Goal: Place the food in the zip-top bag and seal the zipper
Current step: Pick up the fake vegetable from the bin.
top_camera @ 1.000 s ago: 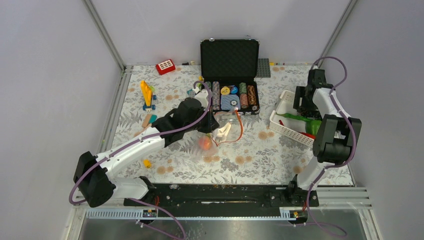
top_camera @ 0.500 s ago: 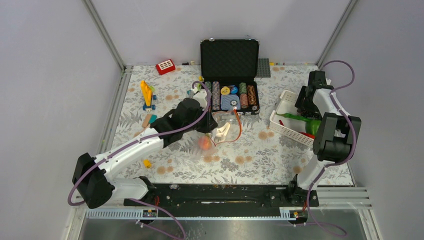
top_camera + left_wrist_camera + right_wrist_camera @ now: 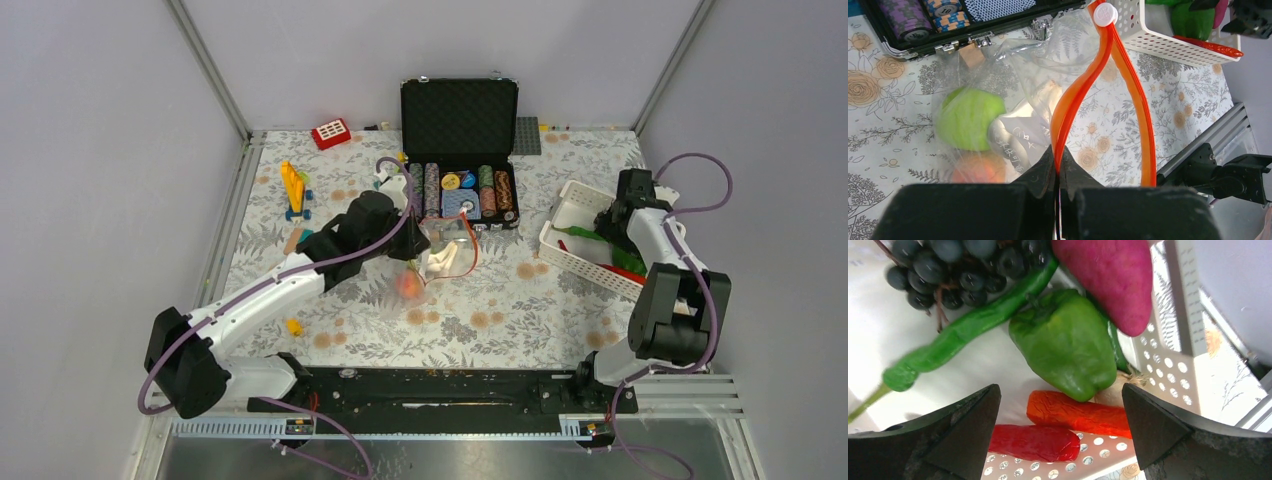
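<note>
Loading stands part complete. The zip-top bag [image 3: 1018,65] lies on the bench [image 3: 520,310] near its centre, just in front of the open poker chip case [image 3: 459,150]. Through the clear plastic show a green round fruit [image 3: 967,119], an orange fruit [image 3: 979,169] and a pale white item [image 3: 1020,137] whose kind cannot be told.

The zipper [image 3: 1083,85] is not sealed. Its two orange-red strips spread apart into a loop, and the white slider [image 3: 1104,14] sits at the far end. The left end effector [image 3: 1058,160] is pinched fully closed on one zipper strip at the near end, holding the mouth up.

Outstanding food lies in the white perforated basket [image 3: 1168,360] at the right of the bench:
- a green bell pepper [image 3: 1063,347]
- a long green chilli [image 3: 963,332]
- dark grapes [image 3: 948,265]
- a magenta sweet potato [image 3: 1113,275]
- an orange carrot [image 3: 1073,412]
- a red chilli [image 3: 1033,442]
- a second long green vegetable
- a pale onion-like bulb

The right end effector [image 3: 1060,420] hangs over this basket with jaws spread wide and nothing between them, above the pepper and carrot.

Judgement: roughly a third of the food is bagged. At least eight pieces are left to transfer, and the sealing is not begun.
</note>
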You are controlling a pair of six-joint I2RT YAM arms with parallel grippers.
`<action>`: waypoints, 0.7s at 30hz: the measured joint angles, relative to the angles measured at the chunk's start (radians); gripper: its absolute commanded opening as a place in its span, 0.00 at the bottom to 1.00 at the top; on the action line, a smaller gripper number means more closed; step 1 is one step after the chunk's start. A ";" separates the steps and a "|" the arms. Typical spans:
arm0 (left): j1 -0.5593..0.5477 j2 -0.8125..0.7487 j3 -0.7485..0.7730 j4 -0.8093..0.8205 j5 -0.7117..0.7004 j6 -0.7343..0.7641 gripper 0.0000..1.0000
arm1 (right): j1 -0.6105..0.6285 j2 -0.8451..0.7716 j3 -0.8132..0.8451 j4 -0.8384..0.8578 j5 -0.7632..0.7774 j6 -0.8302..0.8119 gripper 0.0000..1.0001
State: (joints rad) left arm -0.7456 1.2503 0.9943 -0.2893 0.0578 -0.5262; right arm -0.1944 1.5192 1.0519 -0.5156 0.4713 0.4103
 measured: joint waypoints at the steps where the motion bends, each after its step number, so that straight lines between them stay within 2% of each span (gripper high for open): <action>1: 0.006 0.000 0.000 0.000 0.001 0.000 0.00 | -0.001 0.010 -0.004 -0.012 -0.003 0.013 1.00; 7: 0.020 0.000 0.000 0.000 0.003 0.000 0.00 | -0.005 0.111 -0.014 -0.026 -0.182 0.018 1.00; 16: 0.021 0.000 0.000 0.001 0.003 0.000 0.00 | -0.001 0.105 -0.106 0.227 -0.649 0.011 1.00; 21: 0.023 0.000 0.000 0.002 0.003 0.000 0.00 | 0.004 0.061 -0.168 0.335 -0.702 0.029 1.00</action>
State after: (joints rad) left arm -0.7231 1.2503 0.9943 -0.2871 0.0608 -0.5262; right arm -0.1905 1.5806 0.8841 -0.1802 -0.2310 0.4389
